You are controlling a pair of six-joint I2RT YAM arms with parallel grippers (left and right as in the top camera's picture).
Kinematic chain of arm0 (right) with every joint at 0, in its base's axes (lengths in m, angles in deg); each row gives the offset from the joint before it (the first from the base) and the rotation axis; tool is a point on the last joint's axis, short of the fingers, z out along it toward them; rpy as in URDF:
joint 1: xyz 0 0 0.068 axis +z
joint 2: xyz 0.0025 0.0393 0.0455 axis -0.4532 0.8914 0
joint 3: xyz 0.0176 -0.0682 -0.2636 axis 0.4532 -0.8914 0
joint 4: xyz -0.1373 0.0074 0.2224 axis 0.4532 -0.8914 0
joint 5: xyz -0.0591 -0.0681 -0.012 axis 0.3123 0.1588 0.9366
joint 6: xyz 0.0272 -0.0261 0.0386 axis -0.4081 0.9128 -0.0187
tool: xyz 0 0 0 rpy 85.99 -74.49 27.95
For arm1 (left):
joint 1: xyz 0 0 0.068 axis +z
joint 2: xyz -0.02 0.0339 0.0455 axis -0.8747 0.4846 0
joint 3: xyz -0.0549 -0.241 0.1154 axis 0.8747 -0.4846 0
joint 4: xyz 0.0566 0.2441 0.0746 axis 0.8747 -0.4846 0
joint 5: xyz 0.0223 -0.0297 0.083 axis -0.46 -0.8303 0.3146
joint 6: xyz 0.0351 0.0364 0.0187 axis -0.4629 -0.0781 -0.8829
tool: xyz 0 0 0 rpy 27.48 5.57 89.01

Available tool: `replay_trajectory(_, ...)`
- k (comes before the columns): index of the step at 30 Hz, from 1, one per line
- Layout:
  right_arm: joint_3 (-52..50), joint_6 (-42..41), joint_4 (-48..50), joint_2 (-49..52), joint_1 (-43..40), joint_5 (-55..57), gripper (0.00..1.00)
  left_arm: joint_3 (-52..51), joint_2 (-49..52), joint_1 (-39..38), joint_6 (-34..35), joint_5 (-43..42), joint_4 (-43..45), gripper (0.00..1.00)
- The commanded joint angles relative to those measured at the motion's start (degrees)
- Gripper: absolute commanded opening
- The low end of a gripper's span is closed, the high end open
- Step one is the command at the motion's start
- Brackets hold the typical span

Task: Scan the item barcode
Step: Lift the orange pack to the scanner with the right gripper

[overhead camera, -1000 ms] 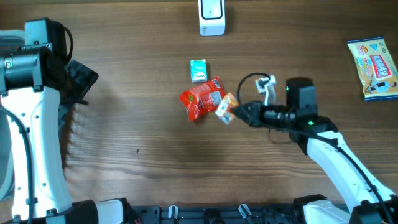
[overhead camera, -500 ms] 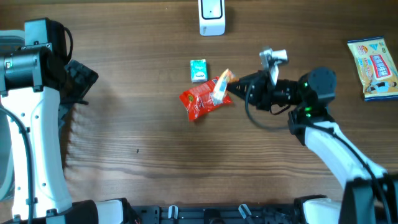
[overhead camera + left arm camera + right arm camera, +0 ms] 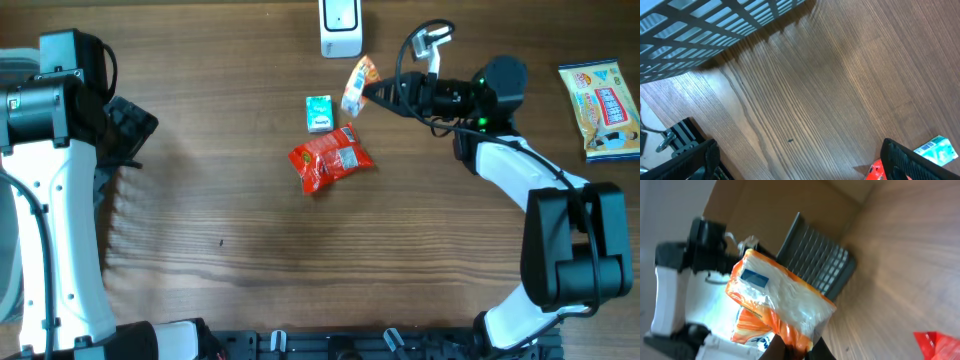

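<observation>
Your orange-and-white packet (image 3: 358, 80) hangs off the table, pinched in the right gripper (image 3: 374, 92), just beside the white scanner (image 3: 340, 28) at the far edge. Pickup looks done. What's left, I judge, is facing the barcode to the scanner. The green box (image 3: 318, 112) and red pouch (image 3: 330, 158) lie near, not blocking. The yellow bag (image 3: 600, 108) sits at the right edge. The left gripper (image 3: 130, 128) stands wide, empty.

Orange-white packet (image 3: 358, 84) aloft beside scanner (image 3: 340, 27)
</observation>
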Motion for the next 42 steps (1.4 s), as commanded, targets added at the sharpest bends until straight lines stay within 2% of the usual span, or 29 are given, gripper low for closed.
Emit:
replay_trajectory(1,0.8,7.0,0.5,0.5,3.0,-9.4,0.04,0.1,0.1,0.4,0.7,0.1,0.0,1.00)
replay_trajectory(6,0.8,10.1,0.4,0.5,6.3,-13.5,0.04,0.1,0.1,0.4,0.7,0.1,0.0,1.00)
replay_trajectory(24,0.8,10.2,0.4,0.6,6.4,-11.6,0.04,0.1,0.1,0.4,0.7,0.1,0.0,1.00)
replay_trajectory(26,0.8,9.3,0.4,0.6,6.4,-8.5,0.04,0.1,0.1,0.4,0.7,0.1,0.0,1.00)
replay_trajectory(29,1.5,2.5,0.4,0.6,5.5,4.5,0.05,0.1,0.1,0.4,0.7,0.1,0.0,1.00)
replay_trajectory(31,2.8,2.8,-0.3,0.6,5.5,9.0,0.05,0.1,0.1,0.4,0.7,0.1,0.0,1.00)
replay_trajectory(33,4.8,7.0,-8.0,0.6,5.5,15.0,0.05,0.1,0.1,0.4,0.7,0.1,0.0,1.00)
replay_trajectory(37,14.4,26.5,-44.7,0.6,6.2,34.6,0.05,0.1,0.1,0.4,0.7,0.1,0.0,1.00)
replay_trajectory(38,20.5,33.9,-61.3,0.6,7.7,49.6,0.05,0.1,0.1,0.4,0.7,0.1,0.0,1.00)
replay_trajectory(39,24.9,38.4,-70.7,0.6,9.2,62.2,0.04,0.1,0.1,0.4,0.7,0.1,0.0,1.00)
replay_trajectory(42,32.9,48.7,-80.6,0.6,12.4,82.8,0.05,0.1,0.1,0.4,0.7,0.1,0.0,1.00)
